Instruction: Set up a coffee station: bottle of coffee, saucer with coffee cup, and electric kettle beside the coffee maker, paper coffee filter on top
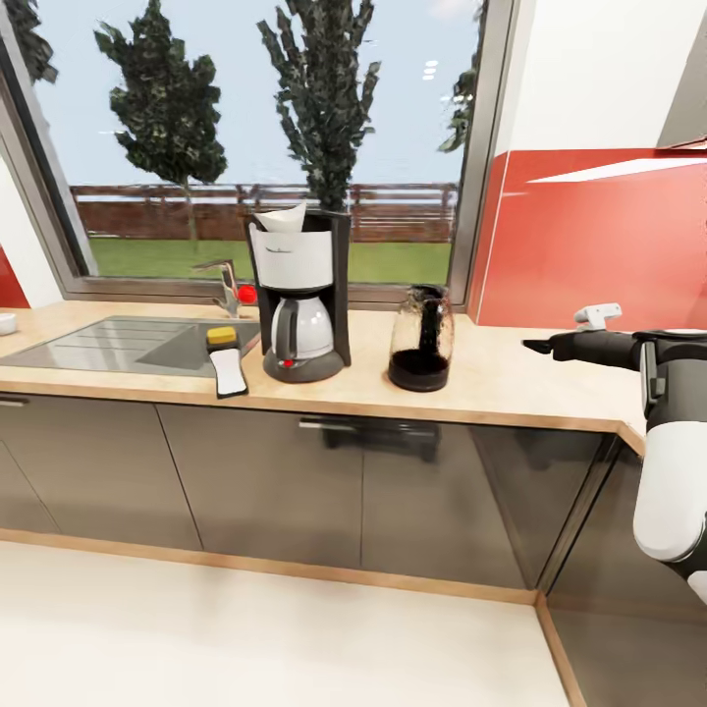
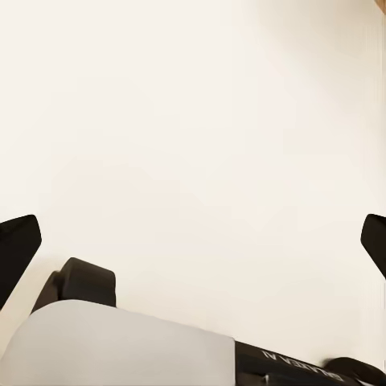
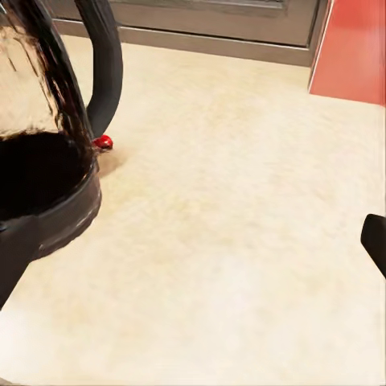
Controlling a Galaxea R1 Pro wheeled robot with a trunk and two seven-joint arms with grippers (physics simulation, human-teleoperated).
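The black and white coffee maker [image 1: 299, 304] stands on the wooden countertop [image 1: 511, 378] in front of the window, with a white paper filter [image 1: 283, 218] sitting in its top. To its right stands a glass electric kettle [image 1: 420, 339] with a dark base; the right wrist view shows the kettle [image 3: 44, 137] close up, with its black handle and a red switch. My right gripper [image 1: 535, 346] hovers over the counter to the right of the kettle, open and empty, pointing at it. The right gripper [image 3: 193, 245] fingers stand wide apart. My left gripper [image 2: 195, 241] is open over a pale floor.
A steel sink [image 1: 108, 344] with a faucet [image 1: 228, 287] lies left of the coffee maker, a yellow sponge [image 1: 221, 335] and a white flat tool [image 1: 229, 371] at its edge. A red backsplash [image 1: 599, 236] rises on the right. Dark cabinets [image 1: 295, 481] run below, turning a corner at the right.
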